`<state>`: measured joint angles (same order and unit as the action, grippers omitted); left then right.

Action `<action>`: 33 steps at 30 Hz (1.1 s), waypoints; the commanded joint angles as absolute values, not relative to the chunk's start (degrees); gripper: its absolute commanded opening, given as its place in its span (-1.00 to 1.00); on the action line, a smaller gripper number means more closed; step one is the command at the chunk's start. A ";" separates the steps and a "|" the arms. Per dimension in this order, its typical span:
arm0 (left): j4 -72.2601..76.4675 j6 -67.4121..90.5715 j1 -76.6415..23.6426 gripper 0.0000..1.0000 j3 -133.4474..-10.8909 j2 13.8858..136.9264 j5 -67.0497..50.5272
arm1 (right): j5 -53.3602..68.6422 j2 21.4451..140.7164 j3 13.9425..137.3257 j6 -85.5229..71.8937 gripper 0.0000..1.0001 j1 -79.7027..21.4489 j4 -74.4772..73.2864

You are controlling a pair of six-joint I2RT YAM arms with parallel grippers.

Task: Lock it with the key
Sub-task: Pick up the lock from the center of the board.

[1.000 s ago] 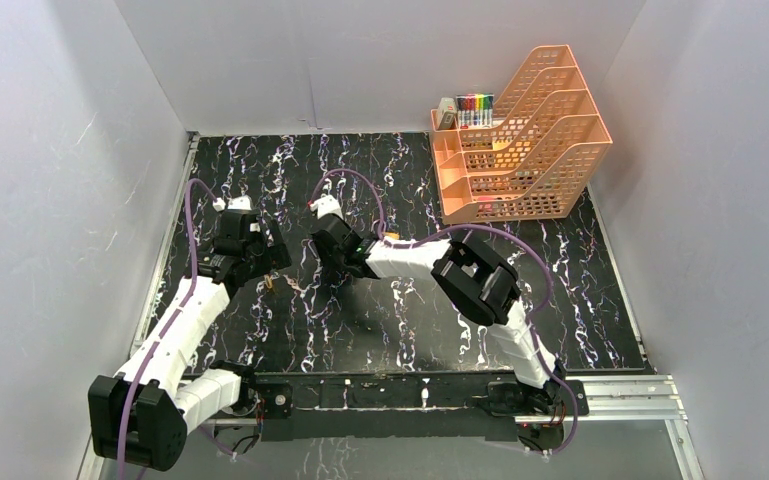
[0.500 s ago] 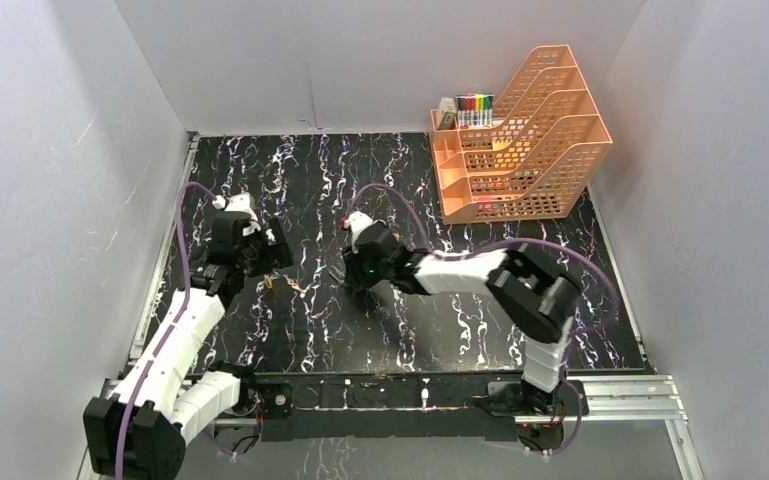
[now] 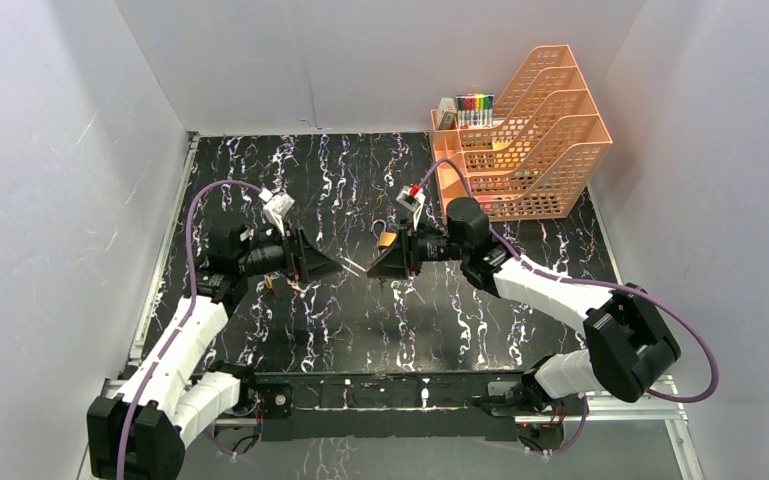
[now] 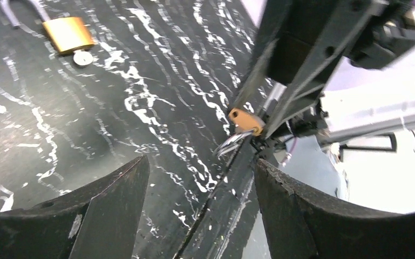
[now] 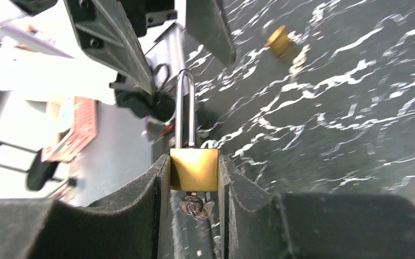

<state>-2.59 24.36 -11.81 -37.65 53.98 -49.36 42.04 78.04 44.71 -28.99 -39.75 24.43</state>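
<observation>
My right gripper [image 3: 380, 262] is shut on a brass padlock [image 5: 194, 169] and holds it above the table. Its steel shackle [image 5: 185, 108] points at the left gripper. A key [image 5: 191, 205] on a ring sits in the keyhole between my fingers. I see the shackle edge-on and cannot tell whether it is latched. The same padlock shows in the left wrist view [image 4: 245, 121] and the top view [image 3: 387, 240]. My left gripper [image 3: 325, 263] is open and empty. It lies level and faces the shackle tip a short gap away.
A second brass padlock [image 3: 270, 283] with a key lies on the black marbled table below the left gripper. It also shows in the right wrist view [image 5: 278, 36]. An orange file rack [image 3: 520, 135] with markers stands at the back right.
The right gripper has risen from the table with the padlock, swung right and turned to face left. The left gripper has turned level to face it. The second padlock has not moved.
</observation>
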 commanded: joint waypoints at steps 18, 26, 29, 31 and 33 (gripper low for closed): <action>9.05 27.55 -12.89 0.02 -35.33 50.24 -67.17 | 55.37 76.80 46.00 -36.92 -0.60 -39.44 29.59; 9.13 27.78 -13.92 0.07 -35.25 50.80 -67.85 | 55.59 78.02 46.47 -37.89 -0.60 -39.46 30.89; 9.14 27.77 -14.21 0.04 -35.16 50.93 -67.84 | 55.63 78.46 46.58 -38.20 -0.60 -39.42 31.36; 9.14 27.77 -14.28 0.02 -35.11 50.98 -67.73 | 55.68 78.69 46.58 -38.46 -0.60 -39.46 31.69; 9.10 27.78 -14.28 0.01 -35.22 51.06 -67.75 | 55.70 78.81 46.58 -38.65 -0.60 -39.46 31.95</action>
<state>7.73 27.57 -14.02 -35.48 51.24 -65.65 54.26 78.83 43.72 -37.76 -39.75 27.46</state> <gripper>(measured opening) 0.510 0.398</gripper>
